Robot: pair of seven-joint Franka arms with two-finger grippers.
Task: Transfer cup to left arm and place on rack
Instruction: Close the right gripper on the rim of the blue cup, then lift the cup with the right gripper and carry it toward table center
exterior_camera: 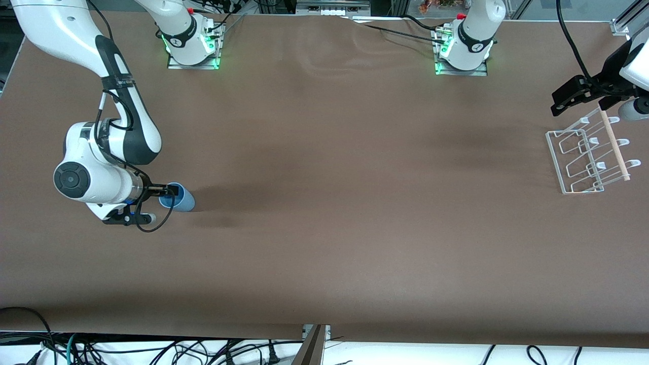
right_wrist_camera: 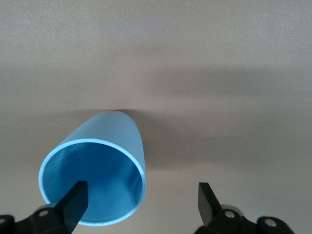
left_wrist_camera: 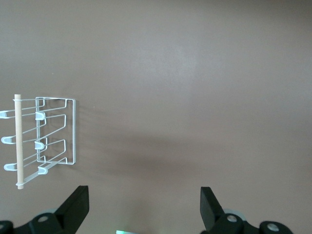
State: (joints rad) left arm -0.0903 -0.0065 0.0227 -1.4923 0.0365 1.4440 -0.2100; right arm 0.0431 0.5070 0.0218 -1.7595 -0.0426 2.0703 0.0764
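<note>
Even overhead light falls across the brown table [exterior_camera: 324, 228], with soft-edged shadows spreading at centre-left and toward the right of the front view. Green indicator lights glow at both arm bases along the top edge. In the right wrist view, the cup [right_wrist_camera: 97, 170] casts a diffuse shadow, its rim catching a bright highlight. The left wrist view is sharp on the rack [left_wrist_camera: 48, 139]; a pale sheen lightens its upper centre.

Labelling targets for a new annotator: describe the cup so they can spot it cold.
Start at the right arm's end of the brown table, where the open right gripper is low at the cloth. The cup lies on its side there, mouth toward the gripper, one finger inside its rim. It is the only light-blue, handleless thing; the white wire rack stands at the left arm's end.
</note>
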